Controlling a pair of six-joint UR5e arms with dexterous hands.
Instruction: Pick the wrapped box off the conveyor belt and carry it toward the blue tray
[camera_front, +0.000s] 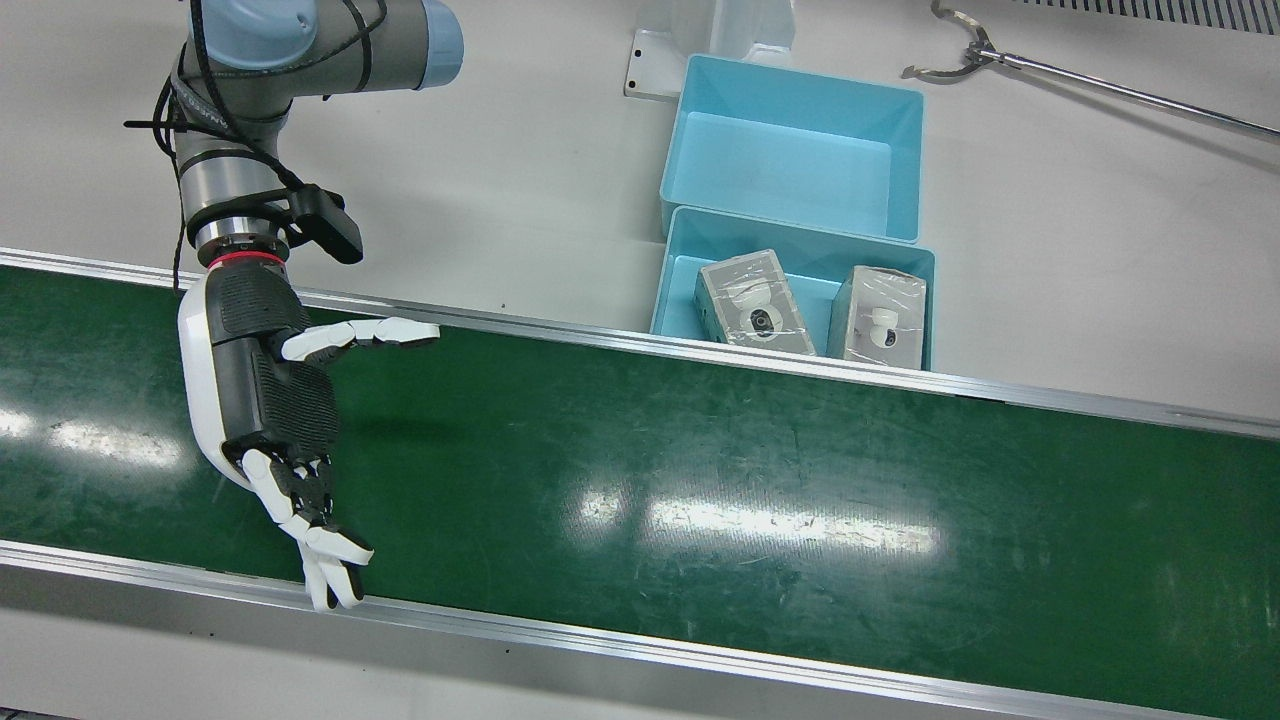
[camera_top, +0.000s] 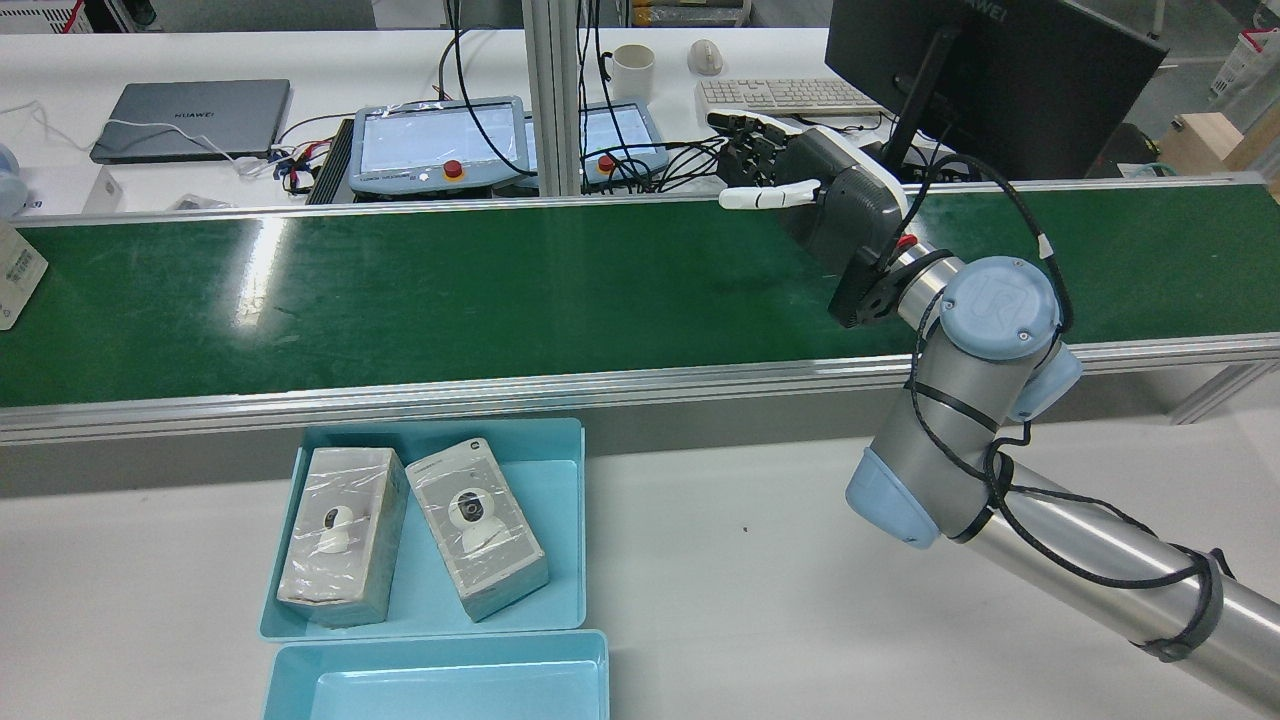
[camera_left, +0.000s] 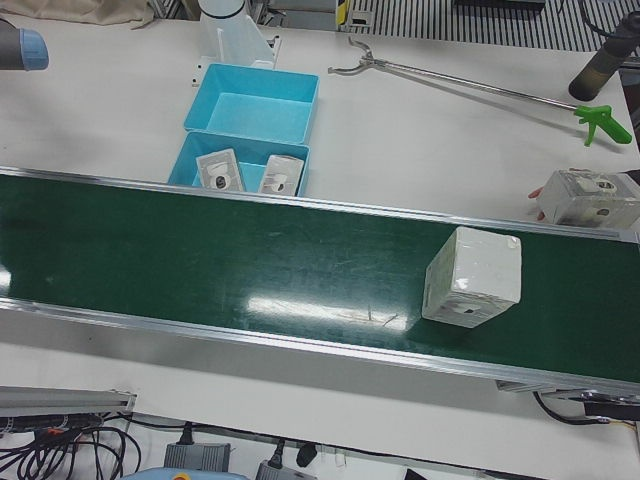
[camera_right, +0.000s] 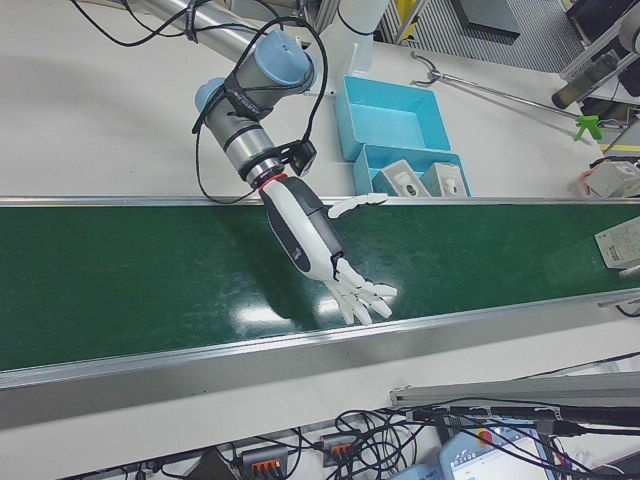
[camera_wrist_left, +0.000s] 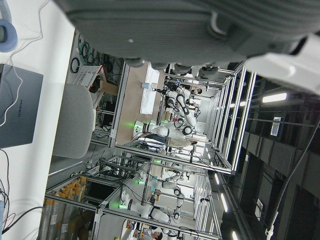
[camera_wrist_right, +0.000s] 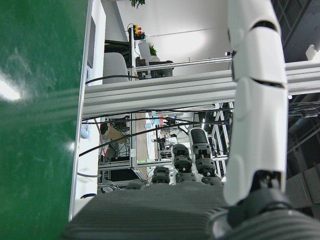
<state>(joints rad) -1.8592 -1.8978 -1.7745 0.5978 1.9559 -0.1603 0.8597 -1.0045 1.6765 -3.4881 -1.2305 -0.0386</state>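
Belt (camera_front: 700, 460) green, running across the station between metal rails, glare patches on its surface. Right hand (camera_front: 265, 390) hangs over the belt at the end far from the trays, palm open, fingers (camera_front: 335, 555) spread and reaching toward the outer rail, thumb stuck out sideways; it grips nothing. Same hand from behind (camera_top: 815, 190) shows fingers apart above the belt's far edge. Wrapped box (camera_left: 473, 277) sits on the belt well away from that hand, at the opposite end, standing alone, plastic film shiny on its top face. Two blue trays lie on the white table (camera_front: 500, 180) just beside the inner rail: near tray (camera_top: 570, 520) touches the rail side and holds two wrapped boxes (camera_top: 345, 535) lying side by side, each showing a small camera picture; far tray (camera_front: 800, 150) sits against it, nothing inside. Long metal grabber (camera_left: 470, 82) with a green handle rests on the table beyond the trays. Left hand: only a blurred grey palm (camera_wrist_left: 200, 25) shows in its own camera; cannot tell its finger state.
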